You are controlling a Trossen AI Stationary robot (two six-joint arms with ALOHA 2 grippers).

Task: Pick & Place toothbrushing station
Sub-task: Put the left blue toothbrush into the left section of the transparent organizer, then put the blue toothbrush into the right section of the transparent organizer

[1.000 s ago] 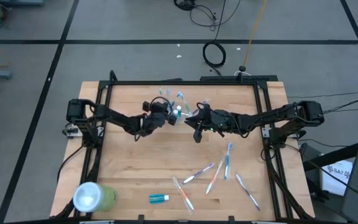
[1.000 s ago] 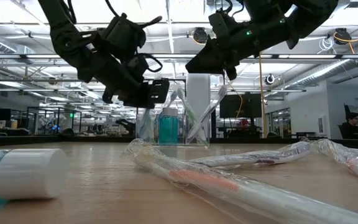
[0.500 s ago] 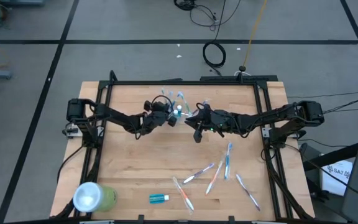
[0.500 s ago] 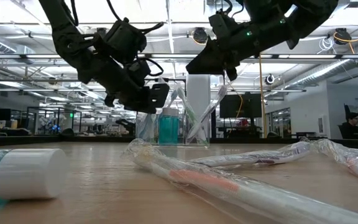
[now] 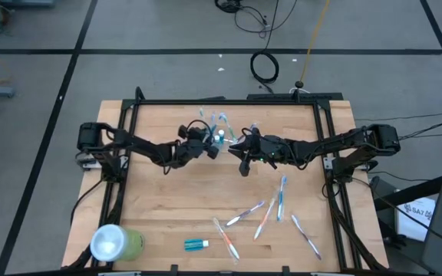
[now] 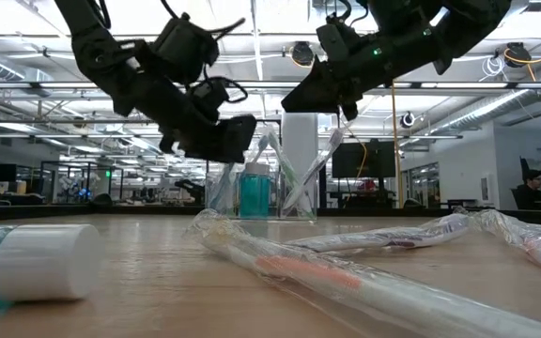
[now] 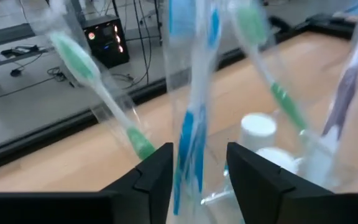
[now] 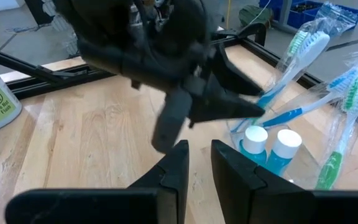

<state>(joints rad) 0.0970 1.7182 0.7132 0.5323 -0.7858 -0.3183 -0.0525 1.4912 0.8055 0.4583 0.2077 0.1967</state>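
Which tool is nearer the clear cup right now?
Left. The left tool sits right beside the clear cup, a wrapped blue toothbrush between its fingers. The right tool hangs farther off, toward the table's middle.

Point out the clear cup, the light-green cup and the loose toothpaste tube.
clear cup (image 6: 263, 199): low view, on its transparent front wall.
light-green cup (image 5: 129, 244): high view, on its green side.
toothpaste tube (image 5: 196, 244): high view, on its blue body.

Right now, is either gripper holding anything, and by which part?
Nothing is held. The left gripper is open around the handle of the blue toothbrush, not clamping it; the right gripper hangs empty near the clear cup.
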